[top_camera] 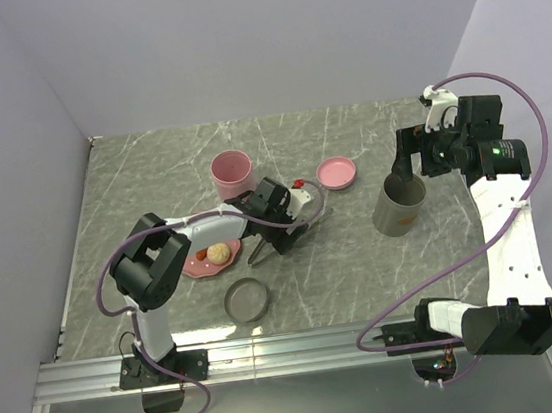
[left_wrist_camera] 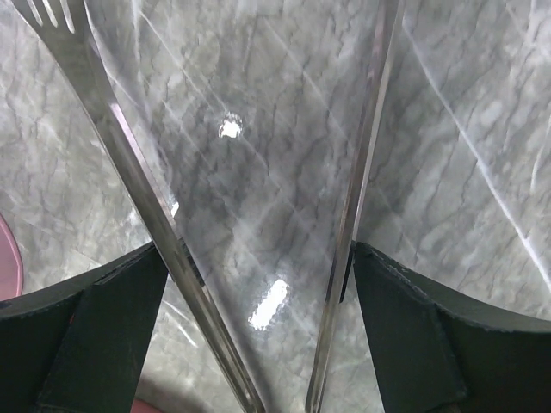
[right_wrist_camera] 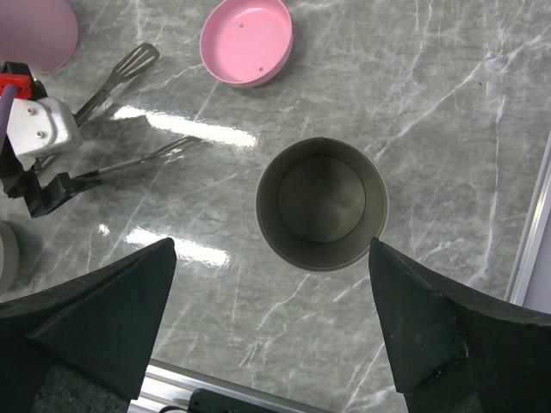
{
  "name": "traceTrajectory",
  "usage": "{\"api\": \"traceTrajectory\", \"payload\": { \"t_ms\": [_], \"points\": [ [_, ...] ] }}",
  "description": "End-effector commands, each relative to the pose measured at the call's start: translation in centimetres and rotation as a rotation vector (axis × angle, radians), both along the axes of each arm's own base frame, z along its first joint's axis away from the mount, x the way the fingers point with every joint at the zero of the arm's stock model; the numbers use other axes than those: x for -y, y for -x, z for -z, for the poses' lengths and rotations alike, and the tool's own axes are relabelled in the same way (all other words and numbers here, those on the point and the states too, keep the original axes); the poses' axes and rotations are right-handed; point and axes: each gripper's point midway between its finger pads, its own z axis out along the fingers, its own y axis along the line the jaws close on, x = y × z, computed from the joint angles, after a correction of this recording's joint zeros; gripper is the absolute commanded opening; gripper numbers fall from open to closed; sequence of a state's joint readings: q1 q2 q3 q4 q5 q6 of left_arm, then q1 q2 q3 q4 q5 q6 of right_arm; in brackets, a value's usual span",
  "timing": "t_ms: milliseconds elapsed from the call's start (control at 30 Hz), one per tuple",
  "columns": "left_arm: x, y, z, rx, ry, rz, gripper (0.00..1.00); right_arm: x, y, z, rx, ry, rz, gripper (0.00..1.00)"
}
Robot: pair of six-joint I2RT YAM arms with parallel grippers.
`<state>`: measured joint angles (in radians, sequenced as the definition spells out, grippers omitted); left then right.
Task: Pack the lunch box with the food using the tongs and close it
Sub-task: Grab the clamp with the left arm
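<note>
Two containers stand open. The grey tub, which I take for the lunch box, is empty down to its floor. The pink cup, left of the tub and further back, shows nothing inside. My right gripper hangs over the tub with jaws spread wide and holding nothing, probably posted there to steady it. Well left of the tub, my left gripper straddles the tongs with one pad against each arm, so a squeeze would pinch them. Whether it grips yet I cannot tell. Further left of the tub, the pink dotted plate carries the beige ball and orange-red strip. A pink lid lies just behind the tub on its left, and a grey lid lies left of the tub, nearer me.
</note>
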<state>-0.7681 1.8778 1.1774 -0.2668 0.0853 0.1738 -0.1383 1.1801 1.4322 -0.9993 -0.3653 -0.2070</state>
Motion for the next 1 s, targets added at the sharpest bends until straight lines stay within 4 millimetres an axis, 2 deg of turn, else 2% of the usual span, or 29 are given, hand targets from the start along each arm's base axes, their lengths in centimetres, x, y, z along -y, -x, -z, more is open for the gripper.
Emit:
{"api": "traceTrajectory", "payload": {
  "t_ms": [0,400,600,667,733,833,867,967],
  "points": [
    [1.5,-0.5,-0.6,0.004,0.039,0.009,0.93,0.2,0.1,-1.8,0.054,0.007,0.001,1.0],
    [0.0,1.1,0.4,-0.052,-0.003,-0.01,0.94,0.1,0.4,-1.7,0.063,0.005,-0.002,1.0],
    [0.2,1.4,1.1,-0.096,-0.008,-0.028,0.92,0.1,0.3,-1.8,0.064,0.007,-0.002,1.0],
    [0.5,1.4,1.1,-0.106,-0.004,-0.021,0.89,0.2,0.3,-1.7,0.062,0.007,0.001,1.0],
    [0.5,1.6,0.9,-0.121,-0.016,-0.001,0.81,0.1,0.3,-1.7,0.065,0.007,-0.001,1.0],
    [0.9,0.6,-0.9,-0.089,-0.011,-0.001,0.75,-0.2,0.4,-1.9,0.067,-0.006,-0.011,1.0],
    [1.3,-0.1,-2.2,-0.054,-0.001,0.007,0.75,-0.2,0.4,-1.9,0.068,-0.007,-0.014,1.0],
    [1.6,-0.5,-4.3,-0.039,0.003,0.026,0.71,-0.3,0.4,-2.0,0.072,-0.009,-0.019,1.0]
  ]
}}
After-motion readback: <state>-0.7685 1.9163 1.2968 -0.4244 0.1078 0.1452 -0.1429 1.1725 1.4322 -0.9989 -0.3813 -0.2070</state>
